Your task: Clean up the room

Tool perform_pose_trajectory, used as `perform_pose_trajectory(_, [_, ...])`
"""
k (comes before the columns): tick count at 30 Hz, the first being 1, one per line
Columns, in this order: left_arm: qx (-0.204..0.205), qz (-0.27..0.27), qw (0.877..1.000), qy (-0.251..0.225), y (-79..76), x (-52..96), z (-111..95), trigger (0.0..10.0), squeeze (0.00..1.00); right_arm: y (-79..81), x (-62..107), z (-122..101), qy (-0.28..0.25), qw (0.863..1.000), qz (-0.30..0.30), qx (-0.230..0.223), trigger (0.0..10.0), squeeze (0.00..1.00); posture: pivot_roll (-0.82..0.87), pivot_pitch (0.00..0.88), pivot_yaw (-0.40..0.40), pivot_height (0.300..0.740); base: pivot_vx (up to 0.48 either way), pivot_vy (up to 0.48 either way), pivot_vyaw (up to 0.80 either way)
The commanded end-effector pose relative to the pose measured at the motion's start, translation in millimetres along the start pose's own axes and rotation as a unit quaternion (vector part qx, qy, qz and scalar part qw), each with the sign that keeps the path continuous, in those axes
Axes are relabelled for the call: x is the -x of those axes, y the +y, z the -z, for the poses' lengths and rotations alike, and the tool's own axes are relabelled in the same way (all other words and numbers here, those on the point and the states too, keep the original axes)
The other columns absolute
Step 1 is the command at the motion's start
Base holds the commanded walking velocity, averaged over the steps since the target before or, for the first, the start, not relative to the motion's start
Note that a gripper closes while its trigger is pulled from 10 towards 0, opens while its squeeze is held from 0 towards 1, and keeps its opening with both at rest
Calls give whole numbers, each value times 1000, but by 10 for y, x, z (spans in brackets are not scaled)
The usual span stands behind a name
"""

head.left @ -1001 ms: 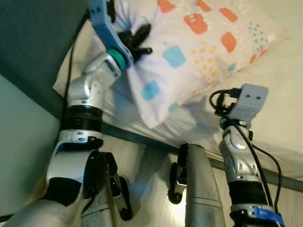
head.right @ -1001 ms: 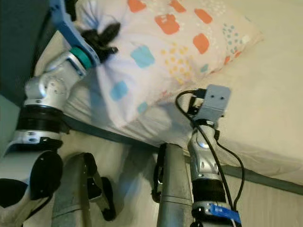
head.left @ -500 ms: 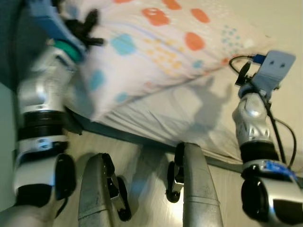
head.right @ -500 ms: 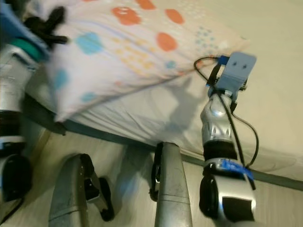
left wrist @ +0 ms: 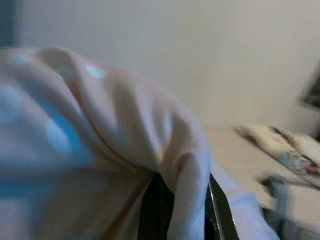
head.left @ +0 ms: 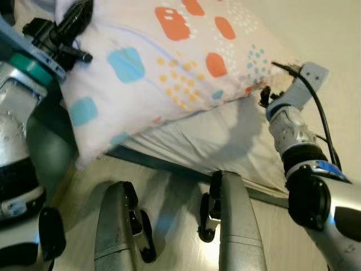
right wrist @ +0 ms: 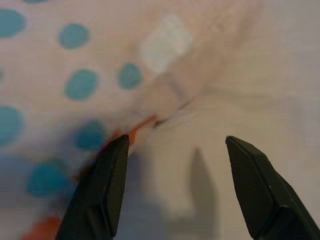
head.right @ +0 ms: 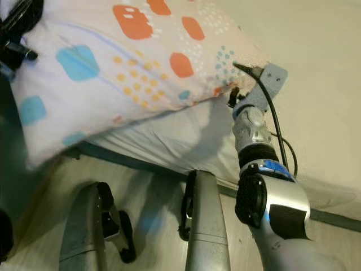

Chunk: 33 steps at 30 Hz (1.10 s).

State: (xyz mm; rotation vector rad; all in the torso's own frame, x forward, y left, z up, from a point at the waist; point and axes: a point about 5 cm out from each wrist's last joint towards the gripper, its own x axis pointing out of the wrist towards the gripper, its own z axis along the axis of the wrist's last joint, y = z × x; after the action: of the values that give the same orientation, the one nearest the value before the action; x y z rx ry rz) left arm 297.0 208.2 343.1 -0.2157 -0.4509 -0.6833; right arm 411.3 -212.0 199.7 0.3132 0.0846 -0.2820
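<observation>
Clearly the pillow (head.left: 169, 68) is the thing in hand: a white one printed with orange, blue and yellow patches, lying across the near-left part of the bed (head.left: 316, 51), its left corner lifted out past the mattress edge and over the floor (head.left: 169, 197).

On the pillow's left side, well away from that corner, the left gripper (head.left: 70, 31) is clamped on a bunched fold of the pillowcase; in the left wrist view the cloth is pinched between the two black fingers (left wrist: 150, 210). At the pillow's right corner the right gripper (right wrist: 172, 185) has its fingers spread wide, just short of the fabric and the pale sheet, holding nothing. From the head views the right wrist sits just beside that corner, though the fingertips themselves are hard to make out there.

The step appears to be taking the right corner so the pillow can be carried with both arms and set straight. To do it well, the right gripper should move forward until the corner seam lies well between its fingers, then close on a good thickness of cloth rather than the thin edge. Catching the sheet beneath would drag the bedding, so the lower finger should stay above it. The left grip should hold level while this happens, lest the pillow slide off toward the floor.
</observation>
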Motion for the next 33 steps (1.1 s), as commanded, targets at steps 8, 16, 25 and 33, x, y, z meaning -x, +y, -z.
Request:
perform_pose_trajectory(8, [-22, 121, 983, 134, -314, 559, 149, 0, 0, -134, -33, -125, 9, 1000, 26, 2, 10000, 0, 49, 312, -7, 570, 0, 0, 0])
perform_pose_trajectory(16, [3, 155, 967, 201, -558, 698, 436, 0, 0, -145, -47, -277, -14, 1000, 4, -13, 10000, 0, 41, 314, -15, 570, 0, 0, 0])
perform_pose_trajectory(25, [20, 200, 973, 113, -819, 408, 281, 0, 0, 570, 33, -300, 25, 971, -222, -90, 10000, 0, 62, 315, -27, 570, 0, 0, 0])
perform_pose_trajectory(33, [18, 169, 979, 116, -785, 313, 397, 0, 0, 1036, 215, -92, 79, 917, -383, -74, 10000, 0, 57, 317, -27, 570, 0, 0, 0])
